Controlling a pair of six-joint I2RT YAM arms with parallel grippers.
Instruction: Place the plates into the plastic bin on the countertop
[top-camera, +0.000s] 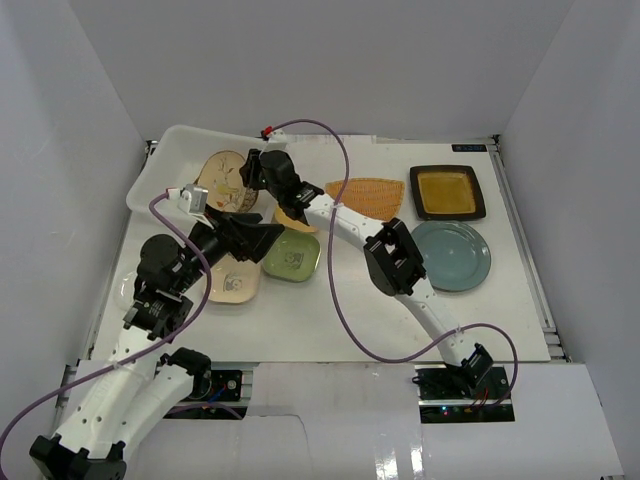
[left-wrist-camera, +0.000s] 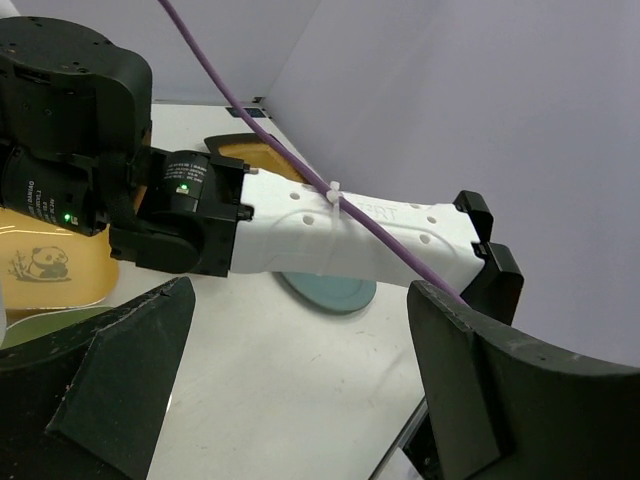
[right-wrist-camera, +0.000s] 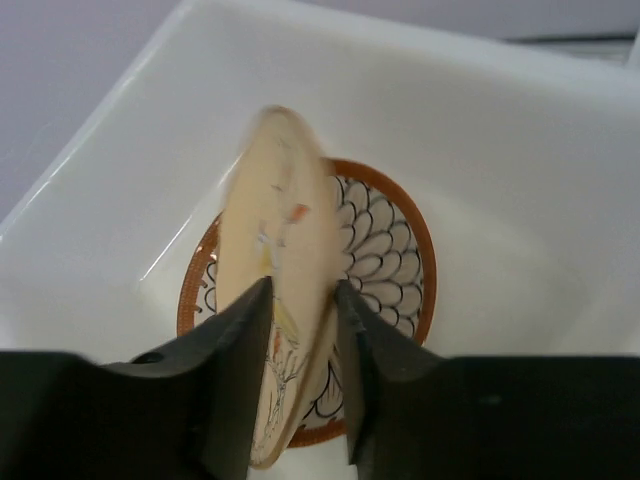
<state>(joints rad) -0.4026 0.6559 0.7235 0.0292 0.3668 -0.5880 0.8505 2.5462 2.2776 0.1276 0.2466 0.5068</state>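
Observation:
The translucent white plastic bin (top-camera: 165, 150) sits at the far left of the countertop (top-camera: 340, 320). My right gripper (top-camera: 249, 172) reaches into it and is opening to let go of a cream plate with a drawing (right-wrist-camera: 283, 250), tilted on edge. A brown-rimmed patterned plate (right-wrist-camera: 390, 262) lies flat in the bin (right-wrist-camera: 520, 140) beneath it. My left gripper (top-camera: 266, 238) is open and empty, hovering over a green plate (top-camera: 293, 258) and a cream plate (top-camera: 232, 283). An orange fan plate (top-camera: 368, 194), a dark square amber plate (top-camera: 447, 192) and a blue round plate (top-camera: 452, 256) lie to the right.
The right arm (top-camera: 395, 255) stretches diagonally across the table's middle, and in the left wrist view (left-wrist-camera: 350, 228) it passes just ahead of the open left gripper (left-wrist-camera: 300, 400). A yellow panda plate (left-wrist-camera: 50, 268) lies partly under it. White walls enclose the table.

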